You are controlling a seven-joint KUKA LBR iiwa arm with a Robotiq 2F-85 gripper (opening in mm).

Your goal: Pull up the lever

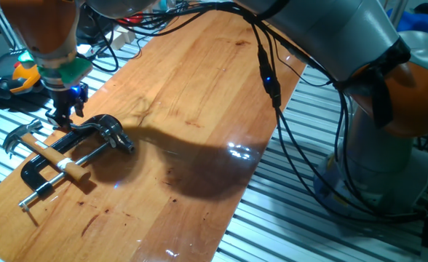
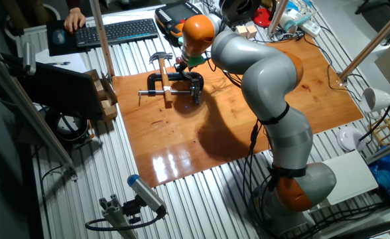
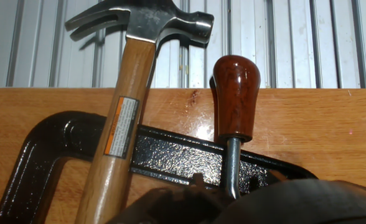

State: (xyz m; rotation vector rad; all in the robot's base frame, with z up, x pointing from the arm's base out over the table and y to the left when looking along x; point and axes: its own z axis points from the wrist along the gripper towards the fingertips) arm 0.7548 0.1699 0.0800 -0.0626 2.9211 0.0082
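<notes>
Over at the far corner of the wooden table (image 1: pixel 199 94) I'm hovering my gripper (image 1: pixel 63 116) right above the black clamp (image 1: pixel 61 149), close to the edge where the board meets the slatted metal. Hand view is showing the lever (image 3: pixel 234 118) dead ahead, reddish knob pointing at the edge, lying beside the hammer (image 3: pixel 130 93) that's crossing the clamp. My fingers are about half open. I'm guessing I'm lining up; next I need to close my fingers on the lever, then lift.
</notes>
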